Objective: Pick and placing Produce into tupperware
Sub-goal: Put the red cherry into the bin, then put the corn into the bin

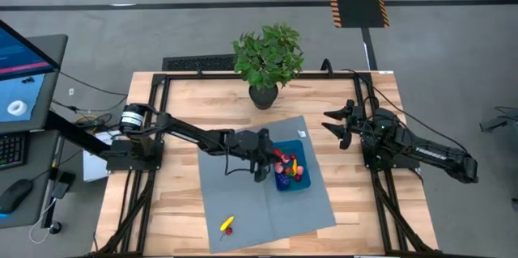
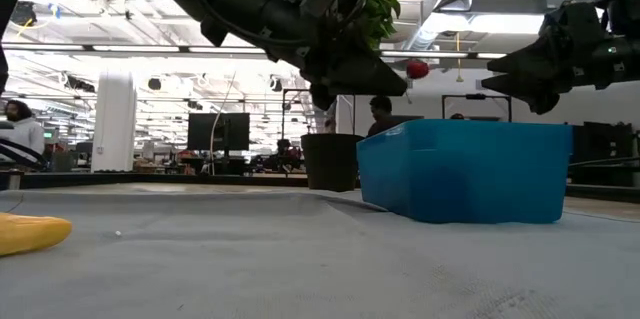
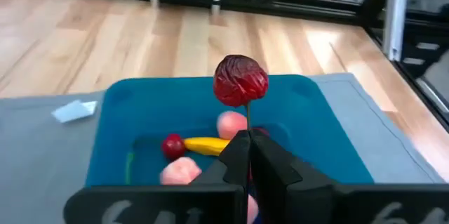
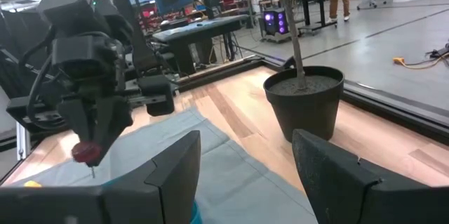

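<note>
My left gripper (image 1: 269, 158) hovers over the blue tupperware (image 1: 290, 170), shut on a dark red toy fruit (image 3: 240, 79) with a thin stem. The fruit also shows in the low view (image 2: 417, 68) and in the right wrist view (image 4: 88, 152). Inside the tupperware (image 3: 126, 122) lie a yellow piece (image 3: 205, 145), a small red one (image 3: 173, 145) and pink ones (image 3: 231, 122). A yellow-and-red piece (image 1: 228, 225) lies on the grey-blue mat (image 1: 259, 205) near the table's near edge. My right gripper (image 1: 340, 125) waits open at the table's right side, off the mat. My left gripper pinches the fruit's thin stem (image 3: 247, 120) between its two fingertips (image 3: 237, 155). The fingers come slanting down from the table's left. The red fruit stands out past the fingertips, lifted clear above the tupperware's inside.
A potted green plant (image 1: 267, 60) stands at the table's far edge, just beyond the mat; its dark pot (image 4: 305, 101) is close in front of my right gripper. A small pale scrap (image 3: 74, 112) lies on the mat beside the tupperware. Bare wood (image 1: 174, 209) lies left of the mat.
</note>
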You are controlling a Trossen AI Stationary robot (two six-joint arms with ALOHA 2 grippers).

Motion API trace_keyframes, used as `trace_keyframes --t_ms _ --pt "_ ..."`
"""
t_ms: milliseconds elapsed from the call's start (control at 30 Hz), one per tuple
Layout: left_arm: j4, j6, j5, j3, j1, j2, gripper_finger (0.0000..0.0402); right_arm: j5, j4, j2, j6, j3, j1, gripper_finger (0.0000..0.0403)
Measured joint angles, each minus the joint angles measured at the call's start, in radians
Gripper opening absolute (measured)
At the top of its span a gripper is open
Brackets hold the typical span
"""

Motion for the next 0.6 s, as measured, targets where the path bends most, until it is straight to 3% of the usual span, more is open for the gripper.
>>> trace_keyframes --t_ms 133,333,600 --pt "-0.028 -0.039 0.015 0.0 0.001 0.0 0.0014 0.0 0.0 0.0 0.0 0.0 0.0 0.0249" --pt "-0.068 -0.083 -0.022 0.0 0.0 -0.001 0.0074 0.0 0.0 0.0 0.0 0.0 0.0 0.0249" --pt "-0.009 0.079 -0.003 0.0 -0.071 -0.052 0.0118 0.0 0.0 0.0 0.0 0.0 0.0 0.0249"
